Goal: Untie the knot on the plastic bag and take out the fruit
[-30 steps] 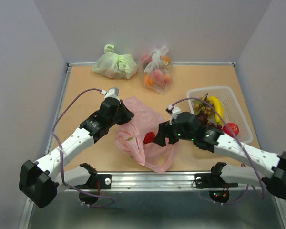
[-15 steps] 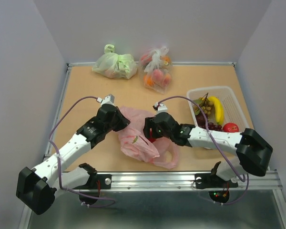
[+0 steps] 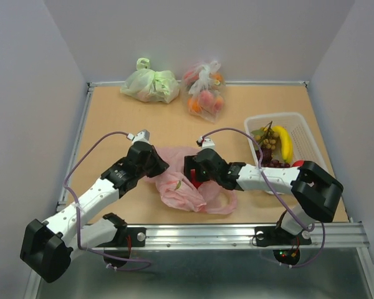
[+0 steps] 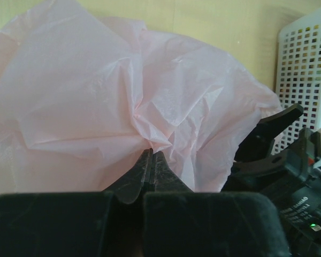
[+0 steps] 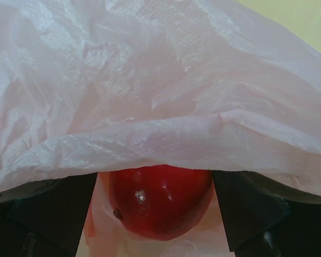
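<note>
Pink plastic bag (image 3: 186,190), slack on table (image 3: 112,118) btwn both arms.
L gripper (image 4: 151,153): fingers closed tight, pinching a fold of bag film. R gripper (image 3: 195,177): fingers spread wide either side of red fruit (image 5: 159,201), no clear grip; fruit sits under bag's top layer.

From the right wrist, the pink plastic bag (image 5: 150,96) drapes over the top of the red fruit (image 5: 159,201), so only its lower part shows, and the tips of the right claw (image 3: 193,176) are lost under the film. The knot I cannot pick out anywhere in the crumples. The left wrist's view cuts the white basket (image 4: 305,69) off at its right edge.
</note>
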